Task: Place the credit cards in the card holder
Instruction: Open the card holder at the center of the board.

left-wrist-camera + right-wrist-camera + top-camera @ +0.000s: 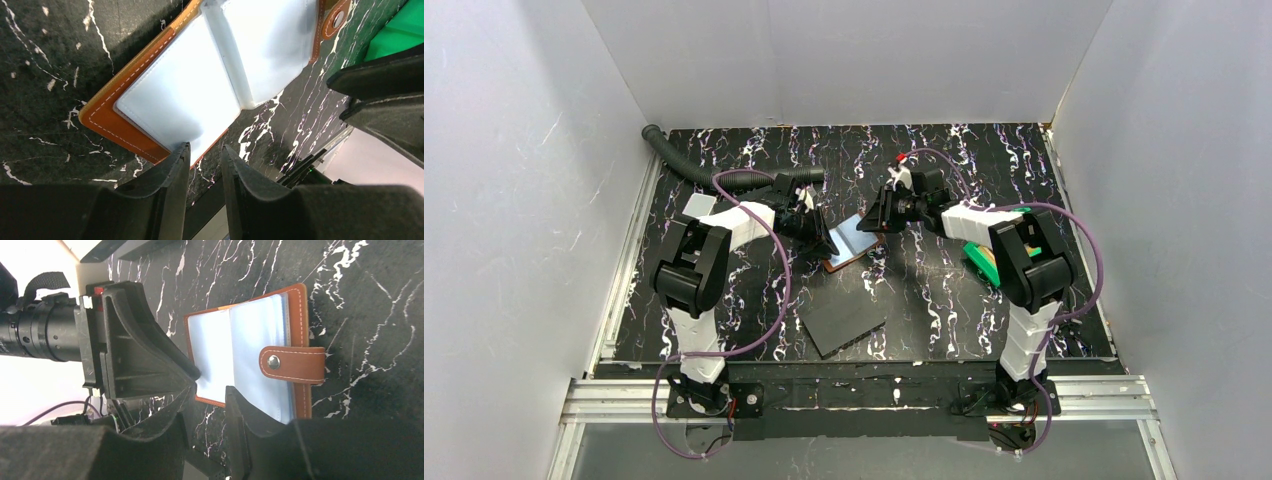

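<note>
near the bottom of the overhead frame a dark grey slab (844, 322) lies flat. just beyond it, at mid-frame, the card holder (849, 243) lies spread open on the marbled table (944, 310), clear sleeves (185, 100) up and snap tab (292, 364) folded over the right page. the left gripper (206, 152) and right gripper (207, 392) close in from either side, each pincer narrowly spread, tips at the holder's edge, no card between them. the step in hand looks to be steadying the holder open. next, one arm should fetch a card, perhaps the pale card (699, 205) lying at far upper left, and slide it squarely into a sleeve.
</note>
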`<state>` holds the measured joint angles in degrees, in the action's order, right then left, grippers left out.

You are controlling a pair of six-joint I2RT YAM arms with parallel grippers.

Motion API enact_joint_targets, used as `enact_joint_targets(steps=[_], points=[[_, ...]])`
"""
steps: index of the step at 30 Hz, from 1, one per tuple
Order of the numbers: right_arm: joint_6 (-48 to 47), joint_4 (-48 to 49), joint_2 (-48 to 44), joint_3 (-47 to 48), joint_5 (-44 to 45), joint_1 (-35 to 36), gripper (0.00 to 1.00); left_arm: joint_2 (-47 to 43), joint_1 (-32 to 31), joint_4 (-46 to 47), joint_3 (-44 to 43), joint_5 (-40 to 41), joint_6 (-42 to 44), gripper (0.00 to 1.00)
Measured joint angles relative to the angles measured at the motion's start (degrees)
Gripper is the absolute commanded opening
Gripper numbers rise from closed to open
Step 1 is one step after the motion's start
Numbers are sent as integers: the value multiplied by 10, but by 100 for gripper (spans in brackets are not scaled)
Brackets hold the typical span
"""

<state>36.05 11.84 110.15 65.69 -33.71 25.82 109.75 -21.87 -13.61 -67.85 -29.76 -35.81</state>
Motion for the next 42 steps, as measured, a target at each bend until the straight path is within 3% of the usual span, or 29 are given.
enact_joint_targets(steps=[8,14,19,27,35,42], points=[[-10,-5,17,14,-26,26,33,0,0,3,0,5,0,29],[64,135,99,0,-82,23,35,8,0,3,0,15,3,29],[124,233,140,-40,-132,-14,46,12,1,3,0,13,7,30],[39,97,88,-9,-85,-7,57,8,1,-3,-5,6,11,49],[-33,-41,14,8,-44,-11,76,4,0,-36,-37,-9,26,60],[-114,-186,-86,26,24,-26,82,-20,0,-48,-53,-39,26,67]])
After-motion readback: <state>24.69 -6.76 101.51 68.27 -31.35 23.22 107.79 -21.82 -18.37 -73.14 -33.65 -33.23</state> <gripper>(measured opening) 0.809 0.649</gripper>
